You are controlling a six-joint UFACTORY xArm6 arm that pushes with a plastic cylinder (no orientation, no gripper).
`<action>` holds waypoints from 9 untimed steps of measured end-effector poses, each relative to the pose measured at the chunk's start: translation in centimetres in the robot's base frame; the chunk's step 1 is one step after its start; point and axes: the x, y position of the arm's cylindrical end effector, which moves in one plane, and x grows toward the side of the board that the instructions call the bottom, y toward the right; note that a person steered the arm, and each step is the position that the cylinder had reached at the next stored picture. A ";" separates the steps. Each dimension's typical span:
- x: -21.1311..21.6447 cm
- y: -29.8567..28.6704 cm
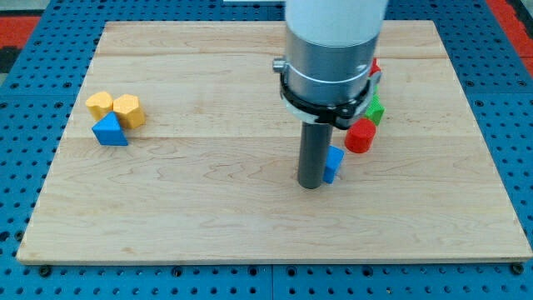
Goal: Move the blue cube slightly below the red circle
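Wooden board point(208, 167) – blue pegboard point(25, 108) around

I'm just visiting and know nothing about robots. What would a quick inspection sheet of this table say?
Surface: wooden board on blue pegboard.
Job's things: blue cube below-left of red circle, close by it.
Clutter: green block, another red block, partly hidden; two yellow blocks and blue triangle at the view's left.
Pincer: none; my tip beside the blue cube's left.
Cables: nothing seen.
Surroundings: nothing seen.
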 end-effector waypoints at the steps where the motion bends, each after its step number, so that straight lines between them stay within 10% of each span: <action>1: 0.0 2.5; 3: 0.6 -4.2; 9: -3.6 3.4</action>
